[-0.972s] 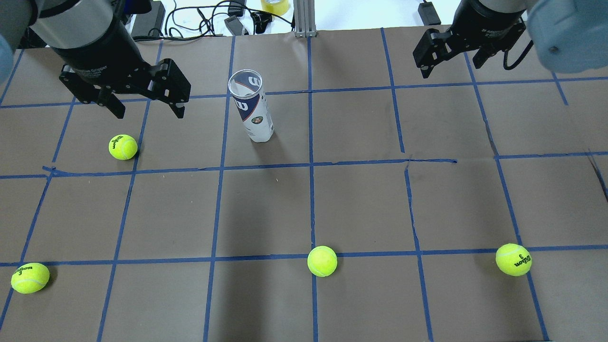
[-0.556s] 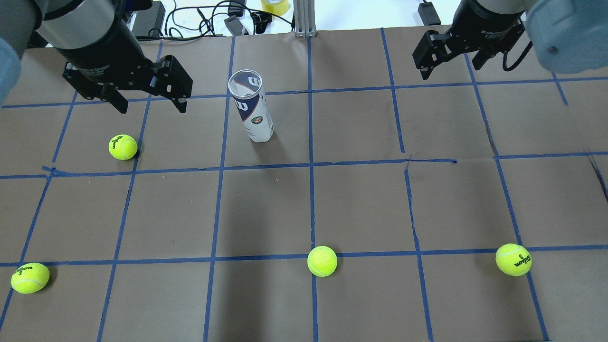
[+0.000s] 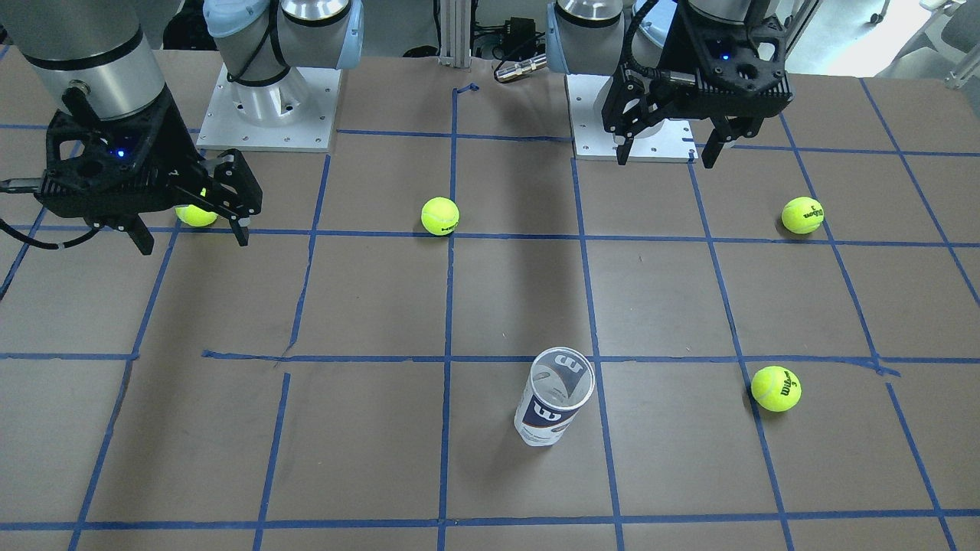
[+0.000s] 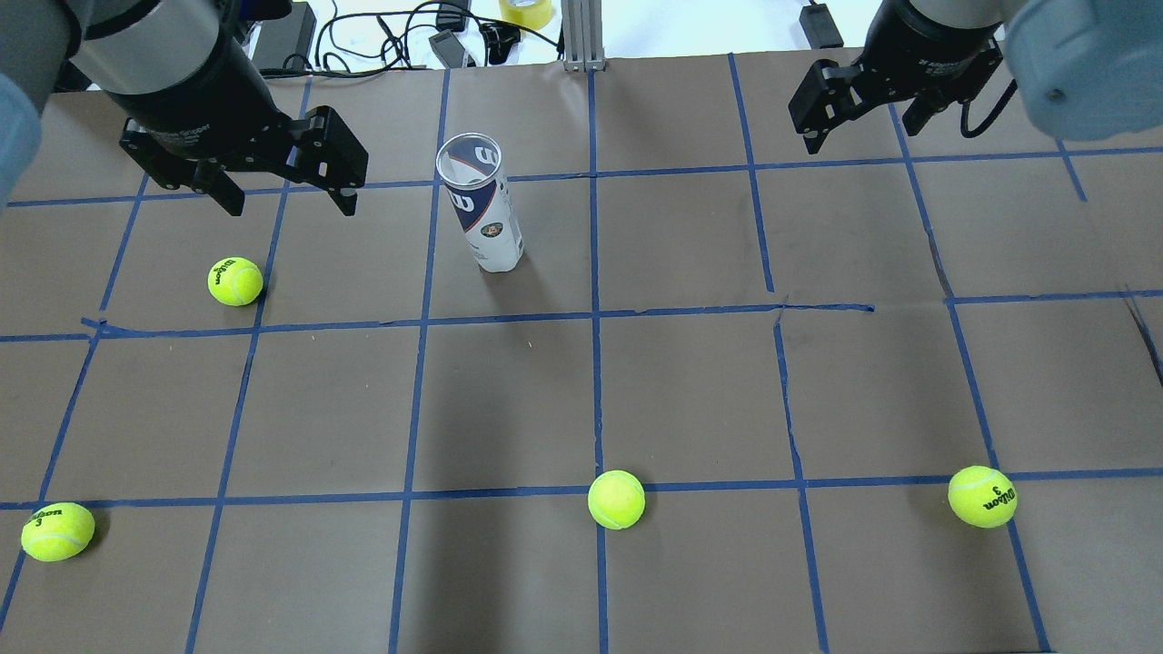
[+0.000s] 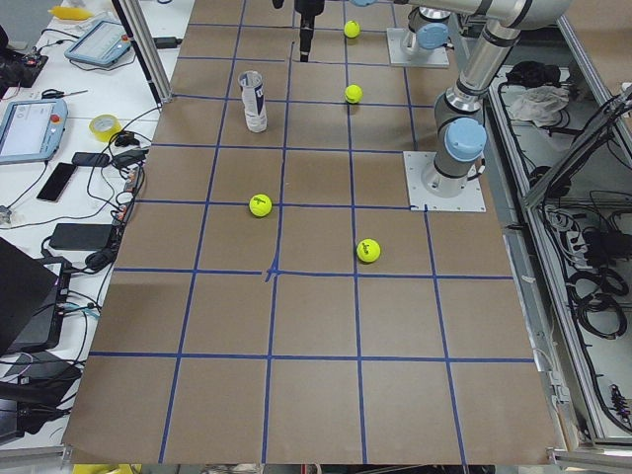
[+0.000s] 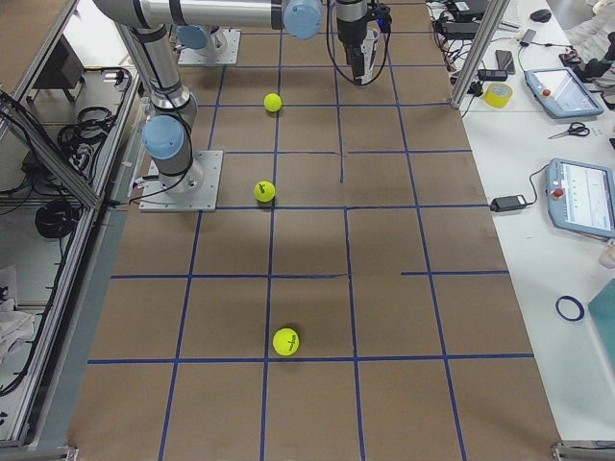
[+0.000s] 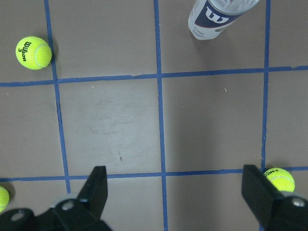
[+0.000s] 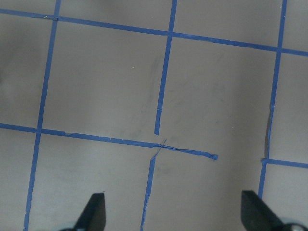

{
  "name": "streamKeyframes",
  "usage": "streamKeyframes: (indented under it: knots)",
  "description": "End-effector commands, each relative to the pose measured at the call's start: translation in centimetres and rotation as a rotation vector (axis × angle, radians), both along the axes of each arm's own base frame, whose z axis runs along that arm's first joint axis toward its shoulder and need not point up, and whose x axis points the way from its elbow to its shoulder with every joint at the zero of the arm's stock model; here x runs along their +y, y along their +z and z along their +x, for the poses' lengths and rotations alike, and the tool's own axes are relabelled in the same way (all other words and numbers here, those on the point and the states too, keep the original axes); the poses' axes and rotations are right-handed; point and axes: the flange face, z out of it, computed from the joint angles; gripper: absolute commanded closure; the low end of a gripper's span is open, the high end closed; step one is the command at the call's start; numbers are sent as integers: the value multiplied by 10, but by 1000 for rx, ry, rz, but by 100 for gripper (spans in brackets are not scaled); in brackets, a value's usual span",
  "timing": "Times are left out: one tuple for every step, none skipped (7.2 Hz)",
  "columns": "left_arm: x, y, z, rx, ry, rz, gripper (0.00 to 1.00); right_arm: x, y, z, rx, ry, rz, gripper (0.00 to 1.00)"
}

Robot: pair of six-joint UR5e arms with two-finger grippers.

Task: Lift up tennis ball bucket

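The tennis ball bucket (image 4: pixel 480 204) is a clear tube with a white and navy label. It stands upright and open-topped on the brown table, left of centre at the far side. It also shows in the front view (image 3: pixel 553 398), the exterior left view (image 5: pixel 254 99) and the left wrist view (image 7: pixel 219 17). My left gripper (image 4: pixel 289 207) is open and empty, held above the table to the left of the tube and apart from it. It also shows in the front view (image 3: pixel 664 158). My right gripper (image 4: pixel 859 127) is open and empty at the far right, and shows in the front view too (image 3: pixel 194 242).
Several yellow-green tennis balls lie on the table: one near the left gripper (image 4: pixel 235 281), one at the near left (image 4: pixel 57 531), one at the near centre (image 4: pixel 616 499), one at the near right (image 4: pixel 982 496). Cables and a tape roll (image 4: pixel 527 11) lie beyond the far edge.
My left gripper has shifted slightly toward the far side and the tube, still open. The right gripper and the tube have not visibly moved.
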Motion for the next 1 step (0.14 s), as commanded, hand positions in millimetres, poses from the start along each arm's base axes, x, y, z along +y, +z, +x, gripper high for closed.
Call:
streamKeyframes:
  knots:
    - [-1, 1, 0, -2, 1, -3, 0, 0, 0, 0, 0, -1, 1, 0]
